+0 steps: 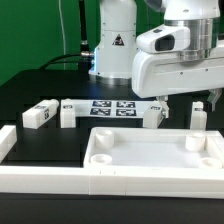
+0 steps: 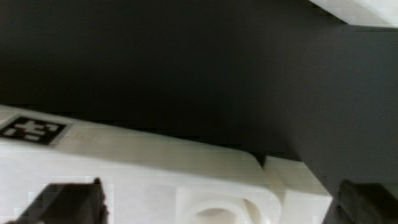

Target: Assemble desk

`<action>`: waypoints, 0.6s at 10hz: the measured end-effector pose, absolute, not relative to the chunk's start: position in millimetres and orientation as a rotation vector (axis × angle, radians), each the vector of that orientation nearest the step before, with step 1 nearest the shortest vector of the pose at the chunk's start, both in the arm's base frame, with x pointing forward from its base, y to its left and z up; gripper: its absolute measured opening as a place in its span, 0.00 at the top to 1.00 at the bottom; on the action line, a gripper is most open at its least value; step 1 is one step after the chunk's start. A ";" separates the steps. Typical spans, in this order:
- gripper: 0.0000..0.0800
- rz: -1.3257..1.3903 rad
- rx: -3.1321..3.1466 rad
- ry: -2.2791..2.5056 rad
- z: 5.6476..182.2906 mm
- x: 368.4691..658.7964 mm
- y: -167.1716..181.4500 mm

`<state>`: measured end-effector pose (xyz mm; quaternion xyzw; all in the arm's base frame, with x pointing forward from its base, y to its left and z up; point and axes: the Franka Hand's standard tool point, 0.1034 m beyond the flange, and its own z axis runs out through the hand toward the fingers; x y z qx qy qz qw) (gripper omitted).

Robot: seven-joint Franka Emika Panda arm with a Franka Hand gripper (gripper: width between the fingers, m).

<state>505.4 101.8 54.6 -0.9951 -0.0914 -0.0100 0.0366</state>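
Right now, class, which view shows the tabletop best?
The exterior view: nearly all of the tabletop shows there, rim to rim. The wrist view catches only a white corner with one round socket, probably part of it, cut off by the frame edge.

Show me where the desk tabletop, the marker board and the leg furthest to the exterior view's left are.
tabletop (image 1: 150,150), exterior view, bare floor inside its raised rim.
marker board (image 1: 112,108), exterior view, middle of the board between its tags.
leftmost leg (image 1: 40,115), exterior view, its tagged side face.
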 end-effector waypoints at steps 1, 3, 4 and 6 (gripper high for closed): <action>0.19 -0.025 -3.059 -0.139 54.7 505.2 103.1; 0.19 -0.013 -3.045 0.120 54.5 503.9 105.8; 0.19 0.018 -3.011 0.365 52.2 494.7 108.1; 0.19 0.058 -2.983 0.546 47.8 479.7 120.7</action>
